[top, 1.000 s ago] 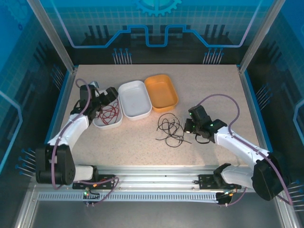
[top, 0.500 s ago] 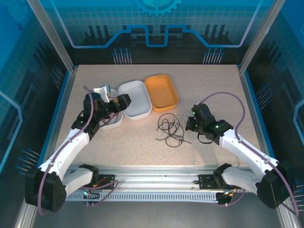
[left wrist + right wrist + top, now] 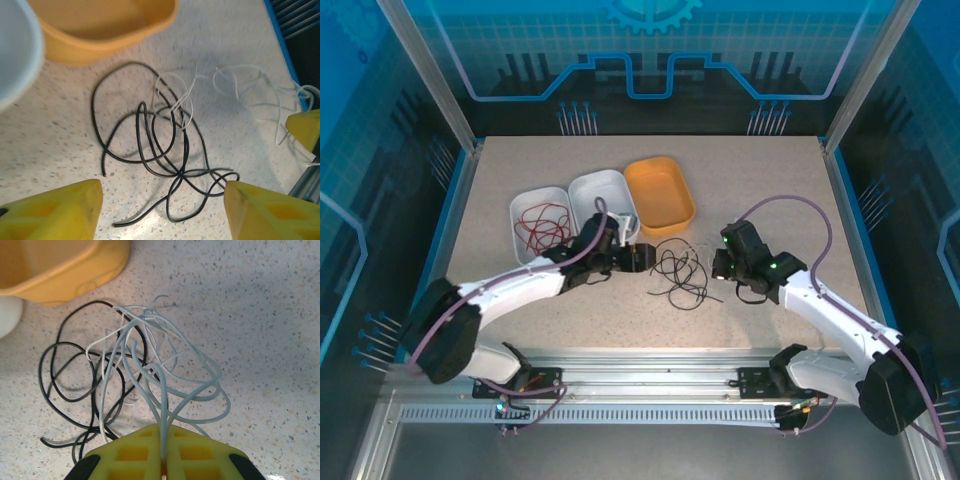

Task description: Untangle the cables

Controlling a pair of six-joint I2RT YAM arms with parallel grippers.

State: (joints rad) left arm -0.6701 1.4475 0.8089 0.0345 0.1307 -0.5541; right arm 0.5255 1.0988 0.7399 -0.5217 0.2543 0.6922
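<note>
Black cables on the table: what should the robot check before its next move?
1. Check left gripper is open over black cables: ok.
2. Check right gripper is shut on white cables: ok.
3. Check white cables lie clear of black cables: not ok, they overlap.
4. Check red cables sit apart in a tray: ok.
5. Check black cables hold no knots: cannot tell.

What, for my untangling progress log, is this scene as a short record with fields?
red cables: lying in the leftmost white tray
black cables: tangled heap in front of the orange tray
whitish cables: partly lying across the black ones
left fingers: open, above the black cables
right fingers: shut on the whitish cables
</note>
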